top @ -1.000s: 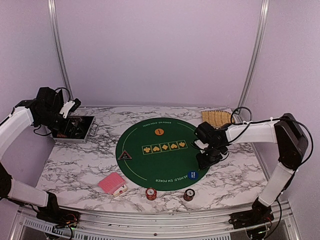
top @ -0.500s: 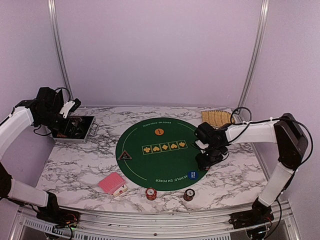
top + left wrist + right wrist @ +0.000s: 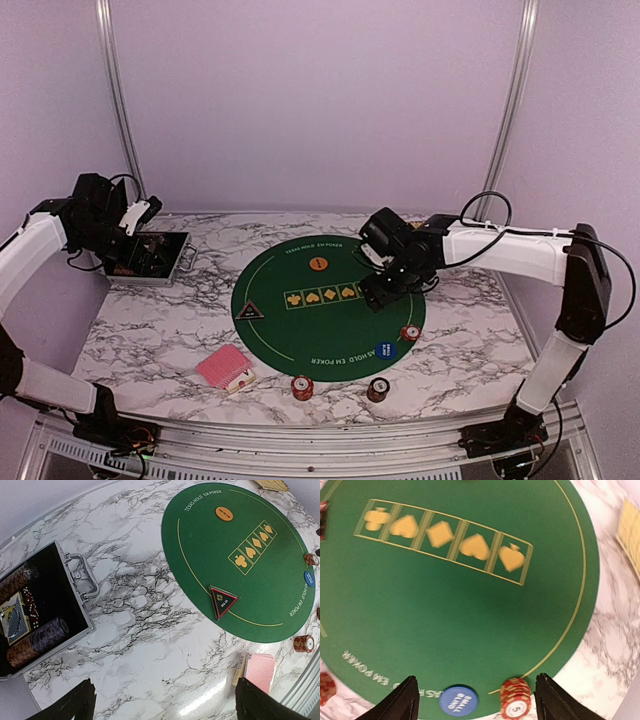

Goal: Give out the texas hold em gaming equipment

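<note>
On the round green mat (image 3: pixel 330 325) lie an orange round button (image 3: pixel 318 263), a dark triangular button (image 3: pixel 249 310) and a blue round button (image 3: pixel 383 350). A red-and-white chip stack (image 3: pixel 410 333) stands on the mat's right rim, free of any gripper. Two more chip stacks (image 3: pixel 302 387) (image 3: pixel 378 389) stand on the marble in front of the mat. Red-backed cards (image 3: pixel 225 368) lie at the front left. My right gripper (image 3: pixel 477 696) hangs open above the mat, the blue button (image 3: pixel 458 701) and the chip stack (image 3: pixel 516 698) below its fingers. My left gripper (image 3: pixel 162 707) is open and holds nothing.
An open metal case (image 3: pixel 35 615) at the back left holds rows of chips and a boxed deck. A corner of the woven straw tray (image 3: pixel 630 530) shows beyond the mat's far right. A metal rail runs along the table's front edge.
My right gripper opened, let go of the chip stack at the mat's right rim, then rose and swung left towards the mat's middle. The left arm stayed still.
</note>
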`<state>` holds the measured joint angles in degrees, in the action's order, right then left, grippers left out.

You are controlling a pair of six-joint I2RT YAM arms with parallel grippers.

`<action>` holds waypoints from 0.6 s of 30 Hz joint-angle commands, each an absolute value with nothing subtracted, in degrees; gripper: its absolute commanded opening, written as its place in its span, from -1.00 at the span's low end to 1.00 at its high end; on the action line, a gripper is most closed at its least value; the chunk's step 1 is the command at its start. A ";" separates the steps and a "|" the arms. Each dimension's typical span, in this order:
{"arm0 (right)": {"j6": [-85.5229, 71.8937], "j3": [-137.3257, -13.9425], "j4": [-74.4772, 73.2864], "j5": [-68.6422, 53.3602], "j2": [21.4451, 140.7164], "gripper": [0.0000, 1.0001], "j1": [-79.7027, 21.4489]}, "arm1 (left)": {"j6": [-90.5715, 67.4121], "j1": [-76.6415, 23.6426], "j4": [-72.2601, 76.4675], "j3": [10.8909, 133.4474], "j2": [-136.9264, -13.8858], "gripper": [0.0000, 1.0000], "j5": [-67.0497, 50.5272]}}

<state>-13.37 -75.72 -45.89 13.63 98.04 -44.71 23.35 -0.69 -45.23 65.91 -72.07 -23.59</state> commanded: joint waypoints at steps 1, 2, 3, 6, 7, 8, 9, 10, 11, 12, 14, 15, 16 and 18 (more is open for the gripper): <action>-12.35 -83.58 -50.11 10.99 99.21 0.64 -53.87 | 23.38 -0.38 -46.57 67.42 -72.01 0.98 -24.27; -12.01 -84.92 -50.41 9.73 99.96 0.69 -55.97 | 23.38 -0.36 -46.55 67.39 -71.91 0.98 -24.18; -11.52 -85.97 -50.52 8.28 100.74 0.73 -58.51 | 23.38 -0.39 -46.52 67.33 -71.90 0.98 -24.17; -10.43 -88.83 -51.26 4.43 104.13 0.81 -63.62 | 23.38 -0.42 -46.58 67.32 -71.65 0.98 -24.09; -10.07 -89.76 -51.72 3.34 104.98 0.82 -64.96 | 23.39 -0.40 -46.58 67.27 -71.56 0.98 -24.19; -9.66 -90.63 -52.22 2.33 106.65 0.83 -66.16 | 23.38 -0.39 -46.58 67.24 -71.51 0.98 -24.17; -9.33 -91.77 -52.74 1.77 107.86 0.84 -67.31 | 23.39 -0.38 -46.58 67.24 -71.46 0.98 -24.24; -9.05 -92.43 -53.08 1.61 109.04 0.85 -68.18 | 23.38 -0.43 -46.58 67.24 -71.42 0.98 -24.26; -8.79 -92.80 -53.27 1.51 110.05 0.85 -68.96 | 23.42 -0.42 -46.58 67.21 -71.34 0.98 -24.33; -8.69 -93.09 -53.43 1.25 111.01 0.86 -69.52 | 23.38 -0.40 -46.58 67.23 -71.23 0.98 -24.31; -8.33 -93.01 -53.28 0.75 112.44 0.86 -70.17 | 23.44 -0.40 -46.58 67.16 -71.07 0.98 -24.18; -8.26 -92.87 -53.20 0.67 113.02 0.87 -70.38 | 23.51 -0.44 -46.58 67.15 -70.90 0.98 -24.10; -8.07 -92.78 -53.06 0.62 113.43 0.87 -70.40 | 23.55 -0.38 -46.58 67.15 -70.84 0.98 -24.10; -7.89 -92.73 -52.64 0.61 114.05 0.87 -70.50 | 23.72 -0.43 -46.58 67.02 -70.69 0.98 -23.82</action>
